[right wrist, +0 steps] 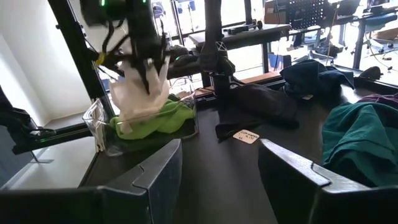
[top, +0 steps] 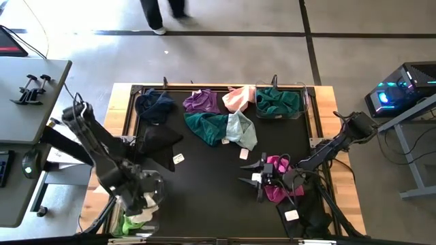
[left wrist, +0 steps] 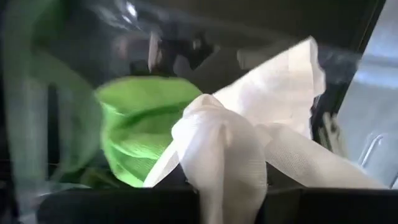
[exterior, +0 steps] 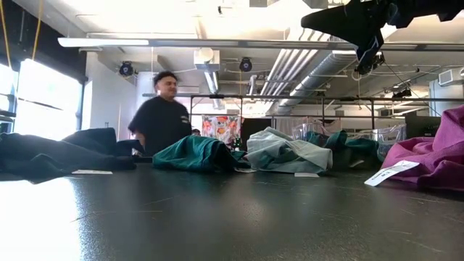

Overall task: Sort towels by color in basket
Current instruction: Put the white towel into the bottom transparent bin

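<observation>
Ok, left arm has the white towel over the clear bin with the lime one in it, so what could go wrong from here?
1. The white towel, pinched by the left gripper, hangs over the clear bin holding the lime towel; releasing would mix colours.
2. It may drape over the rim.
3. The open right gripper is idle above the magenta towel.

Table top (top: 218, 184): matt black mat, faint sheen at low angle; bare pale wood border (top: 119, 109). Near-left bin (right wrist: 102, 134): clear glossy plastic, same for far-right bin (top: 303, 109). White towel (left wrist: 236, 143): soft smooth cloth, folds visible. Lime towel (left wrist: 134, 124): soft cloth. Teal towel (exterior: 196, 154), magenta towel (exterior: 435, 156): matt crumpled fabric. Tags (right wrist: 247, 136): white paper. Gripper fingers (right wrist: 292, 168): matt dark plastic.
</observation>
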`<state>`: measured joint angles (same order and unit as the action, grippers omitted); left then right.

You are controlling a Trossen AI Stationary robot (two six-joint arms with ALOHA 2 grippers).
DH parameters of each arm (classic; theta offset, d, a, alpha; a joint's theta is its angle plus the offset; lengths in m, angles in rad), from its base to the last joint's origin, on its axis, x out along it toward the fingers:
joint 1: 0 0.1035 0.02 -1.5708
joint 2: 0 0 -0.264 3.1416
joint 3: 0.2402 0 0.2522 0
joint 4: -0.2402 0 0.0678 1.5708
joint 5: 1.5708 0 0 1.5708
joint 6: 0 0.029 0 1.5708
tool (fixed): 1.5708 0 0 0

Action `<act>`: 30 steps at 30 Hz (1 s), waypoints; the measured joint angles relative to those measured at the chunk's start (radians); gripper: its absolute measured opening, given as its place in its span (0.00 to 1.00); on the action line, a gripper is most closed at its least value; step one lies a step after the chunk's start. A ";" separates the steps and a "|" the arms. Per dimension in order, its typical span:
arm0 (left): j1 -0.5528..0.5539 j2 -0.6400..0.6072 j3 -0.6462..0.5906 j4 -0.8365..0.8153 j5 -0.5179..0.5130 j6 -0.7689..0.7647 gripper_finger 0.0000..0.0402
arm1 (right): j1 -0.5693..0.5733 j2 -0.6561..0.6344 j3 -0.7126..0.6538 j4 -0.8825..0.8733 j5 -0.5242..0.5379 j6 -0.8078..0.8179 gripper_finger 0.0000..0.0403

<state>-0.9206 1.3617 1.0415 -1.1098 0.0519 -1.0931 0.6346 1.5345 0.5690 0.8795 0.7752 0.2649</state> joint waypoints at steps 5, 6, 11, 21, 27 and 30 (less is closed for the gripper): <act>0.005 0.088 -0.073 0.164 0.008 0.031 0.06 | 0.001 0.000 0.000 -0.005 0.000 0.000 0.50; 0.007 0.102 -0.085 0.176 -0.005 0.020 0.07 | 0.001 0.000 0.000 -0.006 0.000 0.000 0.50; 0.029 0.140 -0.145 0.259 0.029 0.006 0.19 | 0.001 0.000 0.000 -0.007 0.000 0.004 0.50; 0.098 -0.047 -0.127 0.249 0.023 0.001 0.51 | 0.001 0.000 0.000 -0.007 -0.001 0.008 0.50; 0.089 -0.207 -0.035 0.244 -0.049 -0.077 0.53 | 0.001 0.000 0.000 -0.007 -0.001 0.008 0.50; 0.070 -0.251 -0.006 0.215 -0.069 -0.148 0.52 | 0.001 0.000 0.000 -0.007 -0.001 0.007 0.50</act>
<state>-0.8507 1.1107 1.0350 -0.8950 -0.0168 -1.2406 0.6353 1.5345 0.5690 0.8722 0.7746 0.2723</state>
